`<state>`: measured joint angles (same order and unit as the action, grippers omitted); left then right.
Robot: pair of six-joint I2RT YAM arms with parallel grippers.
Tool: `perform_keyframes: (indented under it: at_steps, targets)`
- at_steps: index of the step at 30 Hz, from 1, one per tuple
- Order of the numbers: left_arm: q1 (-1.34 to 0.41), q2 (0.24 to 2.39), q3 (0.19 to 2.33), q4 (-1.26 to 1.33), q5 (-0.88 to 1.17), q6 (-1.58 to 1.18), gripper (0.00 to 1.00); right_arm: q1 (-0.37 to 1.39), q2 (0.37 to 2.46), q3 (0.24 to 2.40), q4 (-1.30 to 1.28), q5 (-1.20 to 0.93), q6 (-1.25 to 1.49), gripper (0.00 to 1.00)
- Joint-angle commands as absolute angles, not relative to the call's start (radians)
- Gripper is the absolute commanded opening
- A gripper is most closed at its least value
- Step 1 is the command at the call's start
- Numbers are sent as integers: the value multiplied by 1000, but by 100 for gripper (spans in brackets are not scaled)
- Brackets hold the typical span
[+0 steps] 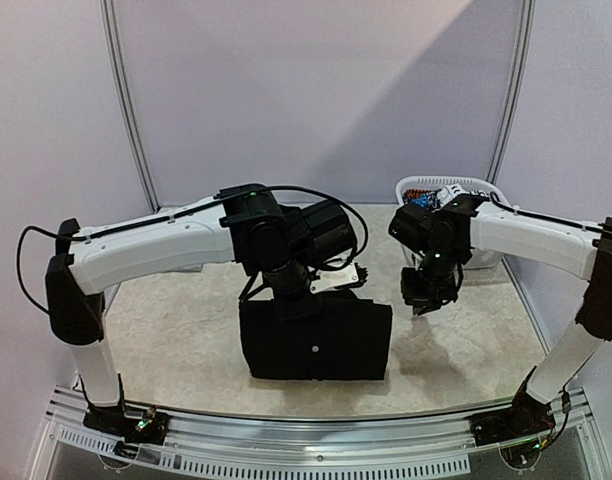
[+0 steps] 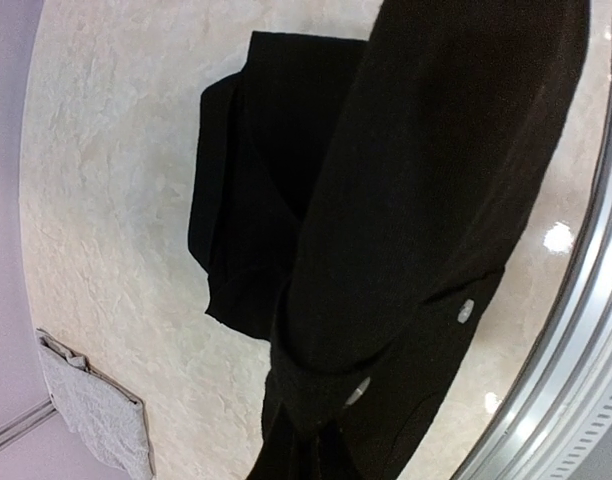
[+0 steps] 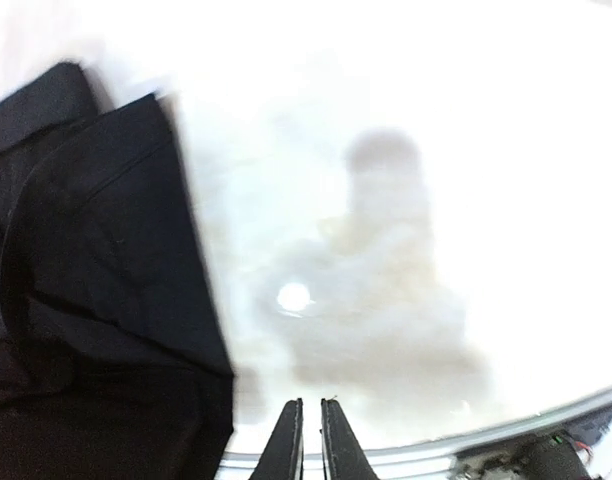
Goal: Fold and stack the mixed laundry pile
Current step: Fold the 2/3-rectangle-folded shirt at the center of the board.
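Observation:
The large black garment (image 1: 316, 340) lies partly folded on the middle of the table, with white buttons showing. My left gripper (image 1: 286, 290) is shut on its far edge. In the left wrist view the cloth (image 2: 416, 180) hangs from the jaws and hides the fingers. My right gripper (image 1: 423, 305) hovers to the right of the garment, apart from it. Its fingers (image 3: 291, 445) stand a narrow gap apart with nothing between them, and the black cloth (image 3: 96, 280) is off to their left. A light grey folded piece (image 2: 96, 410) lies on the table behind the left gripper (image 1: 338, 278).
A white laundry basket (image 1: 486, 190) stands at the back right behind the right arm, with a printed piece (image 1: 426, 197) inside. The table's metal front rail (image 1: 316, 420) runs just below the garment.

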<state>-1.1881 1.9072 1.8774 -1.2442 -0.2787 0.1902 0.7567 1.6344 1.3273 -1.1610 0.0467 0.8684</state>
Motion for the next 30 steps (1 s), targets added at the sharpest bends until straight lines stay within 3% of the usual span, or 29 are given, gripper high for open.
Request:
perform_keyframes:
  at_steps: [1, 12, 30]
  targets:
    - [-1142, 1956, 1913, -1201, -325, 196, 0, 743, 1525, 1292, -1286, 212, 950, 8]
    - [-1072, 2067, 1959, -1152, -430, 159, 0, 744, 1370, 1211, -1266, 225, 1032, 7]
    - [-1035, 2172, 1950, -995, -443, 138, 0, 743, 1329, 1215, -1271, 186, 1011, 6]
